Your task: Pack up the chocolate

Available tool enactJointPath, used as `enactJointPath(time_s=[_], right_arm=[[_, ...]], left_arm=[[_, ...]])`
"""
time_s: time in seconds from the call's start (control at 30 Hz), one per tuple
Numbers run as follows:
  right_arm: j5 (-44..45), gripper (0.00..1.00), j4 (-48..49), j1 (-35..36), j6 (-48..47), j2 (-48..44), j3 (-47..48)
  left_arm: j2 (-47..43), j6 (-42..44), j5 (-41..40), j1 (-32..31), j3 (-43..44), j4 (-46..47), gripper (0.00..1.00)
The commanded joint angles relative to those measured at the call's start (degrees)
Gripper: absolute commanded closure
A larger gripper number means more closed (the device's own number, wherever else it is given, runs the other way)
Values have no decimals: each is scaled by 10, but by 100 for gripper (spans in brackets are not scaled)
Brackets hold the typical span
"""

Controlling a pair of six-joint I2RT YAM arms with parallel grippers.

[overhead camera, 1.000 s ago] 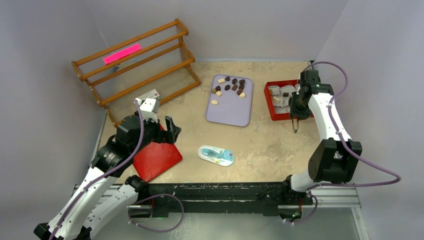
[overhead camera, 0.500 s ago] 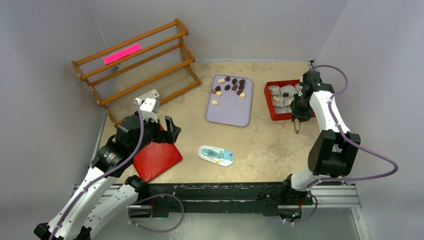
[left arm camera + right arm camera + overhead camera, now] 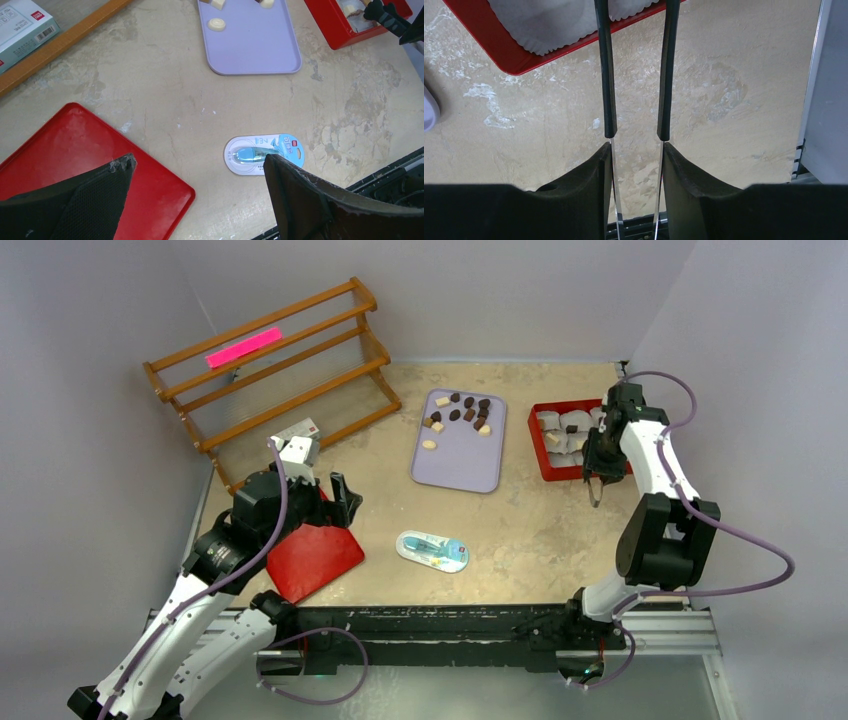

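right gripper (image 3: 635, 150) pinches black-sleeved metal tweezers (image 3: 605, 75) by the red tray (image 3: 494, 35) rim; left gripper (image 3: 198, 162) spread wide, empty, over beige tabletop (image 3: 150, 100).

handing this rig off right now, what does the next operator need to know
Left gripper: open, empty, above the flat red tray.
Right gripper: shut on tweezers by the near edge of the red box; tweezer arms apart, tips outside the wrist view.
Chocolate: about a dozen pieces at the far end of the purple tray.
Done: at least two pieces sit among the paper cups in the red box.
Left: move the remaining pieces into cups.
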Motion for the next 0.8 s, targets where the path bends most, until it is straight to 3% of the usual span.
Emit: enactJointPath(time_s=[0.0, 0.77], right_arm=[[-4, 58, 3, -3, -5, -1, 0], [-59, 61, 25, 8, -11, -76, 36]], left_arm=[[-1, 6, -1, -3, 4, 13, 0], [0, 6, -7, -3, 6, 11, 0]])
